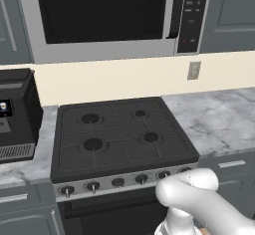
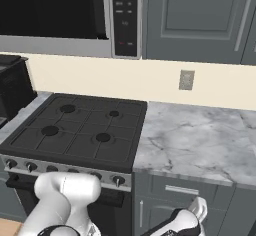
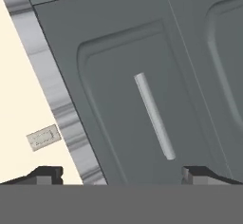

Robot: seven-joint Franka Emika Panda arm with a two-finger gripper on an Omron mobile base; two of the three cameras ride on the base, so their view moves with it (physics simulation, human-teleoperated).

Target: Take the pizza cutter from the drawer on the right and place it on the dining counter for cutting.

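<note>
pizza cutter | judged light, stiff, grip by handle | drawer point(image 2: 182, 190) was closed | tool point(image 3: 121, 173) stood spread, empty

Black stove point(image 1: 119, 137) between marble worktop point(image 1: 219, 119) sections

Glossy white arm point(image 1: 199, 199) — rounded, bulbous links, dark joint bands, small dark fingertips point(image 3: 47, 173)

Even, bright rendered light; soft shadows; no glare; slightly coarse, blocky edges.
</note>
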